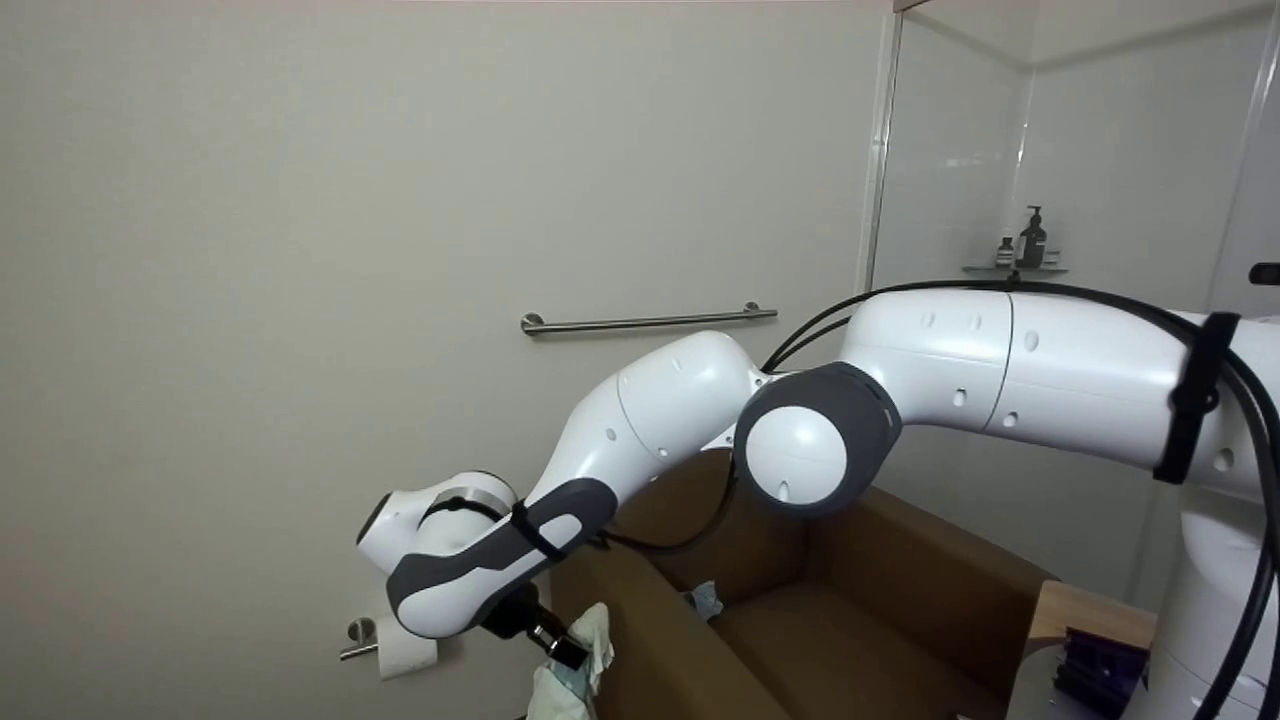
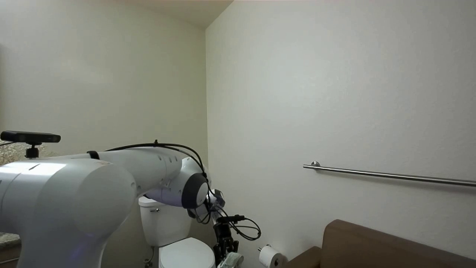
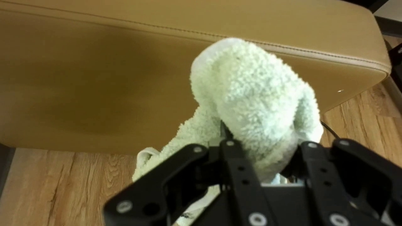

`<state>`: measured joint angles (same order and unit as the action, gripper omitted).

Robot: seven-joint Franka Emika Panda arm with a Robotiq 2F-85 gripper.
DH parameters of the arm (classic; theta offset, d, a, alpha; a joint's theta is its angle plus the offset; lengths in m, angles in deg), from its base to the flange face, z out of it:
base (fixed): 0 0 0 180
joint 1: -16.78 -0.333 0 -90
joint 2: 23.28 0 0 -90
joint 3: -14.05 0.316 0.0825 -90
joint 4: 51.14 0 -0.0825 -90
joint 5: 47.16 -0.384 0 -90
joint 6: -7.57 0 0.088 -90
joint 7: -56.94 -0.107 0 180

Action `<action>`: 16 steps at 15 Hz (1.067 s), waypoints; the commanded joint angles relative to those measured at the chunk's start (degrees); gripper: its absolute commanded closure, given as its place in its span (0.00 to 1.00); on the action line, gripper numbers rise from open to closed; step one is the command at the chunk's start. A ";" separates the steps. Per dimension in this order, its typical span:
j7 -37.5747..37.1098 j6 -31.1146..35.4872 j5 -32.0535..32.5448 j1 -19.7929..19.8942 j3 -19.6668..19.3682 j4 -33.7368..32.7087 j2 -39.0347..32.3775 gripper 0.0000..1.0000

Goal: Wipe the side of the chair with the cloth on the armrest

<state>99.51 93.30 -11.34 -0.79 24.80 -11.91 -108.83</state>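
Observation:
The brown leather chair (image 1: 690,640) shows its near armrest and seat in an exterior view; its backrest (image 2: 372,245) shows in an exterior view. In the wrist view, the outer side of the chair (image 3: 94,81) fills the upper part, below a stitched seam. My gripper (image 3: 263,141) is shut on the pale, fluffy cloth (image 3: 251,84), which is bunched between the fingers and hides their tips. In both exterior views my gripper (image 1: 568,650) (image 2: 226,247) points down with the cloth (image 1: 555,698) (image 2: 233,259), beside the armrest's outer side. I cannot tell whether the cloth touches the chair.
A toilet paper roll (image 1: 405,650) hangs on the wall near the gripper. A towel bar (image 1: 650,322) is above. A toilet (image 2: 186,253) stands behind the arm. A small bluish cloth (image 1: 705,600) lies on the seat. Wooden floor (image 3: 62,185) shows below the chair.

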 commanded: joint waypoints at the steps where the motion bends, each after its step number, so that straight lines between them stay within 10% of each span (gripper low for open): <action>1: 1.08 0.43 -4.83 -1.74 -4.04 -0.56 0.00 0.83; 8: -0.79 1.20 -5.16 -1.36 -3.40 -0.04 0.10 0.93; 16: -18.91 20.82 -0.49 -2.35 -18.38 11.47 -0.63 0.93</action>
<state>86.89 107.88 -15.62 -1.81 10.63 -5.60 -109.47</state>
